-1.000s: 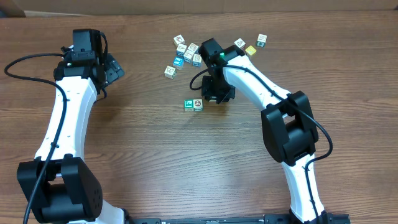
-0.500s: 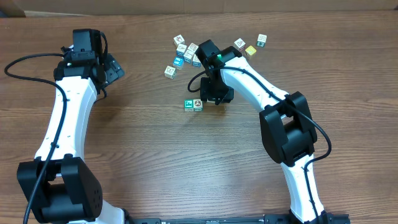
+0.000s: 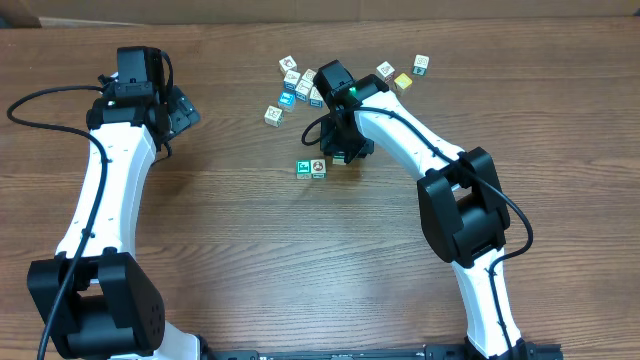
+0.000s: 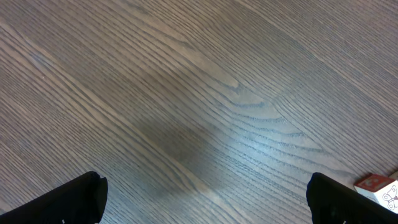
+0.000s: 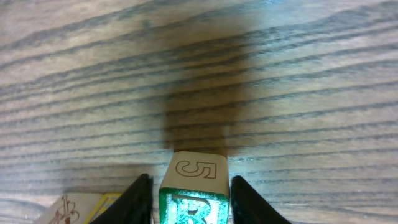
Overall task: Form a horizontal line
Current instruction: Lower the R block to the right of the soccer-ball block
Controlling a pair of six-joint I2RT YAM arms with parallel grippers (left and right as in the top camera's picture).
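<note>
Right wrist view: your right gripper (image 5: 194,208) is closing on a numbered block (image 5: 194,169), with 1 finger beside each of 2 opposite flat sides. Overhead, that block sits just right of the 2-block row (image 3: 311,168). The loose blocks (image 3: 300,85) lie behind the row. Your left gripper (image 4: 208,196) is spread wide and empty, well left of the row. Judgement: the block is light, rigid and smooth-faced, probably wood. Hold it on the flat faces, centred, never on the corners.

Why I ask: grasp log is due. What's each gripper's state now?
Left gripper: open, holding nothing.
Right gripper: closing on the wooden block marked 5.
</note>
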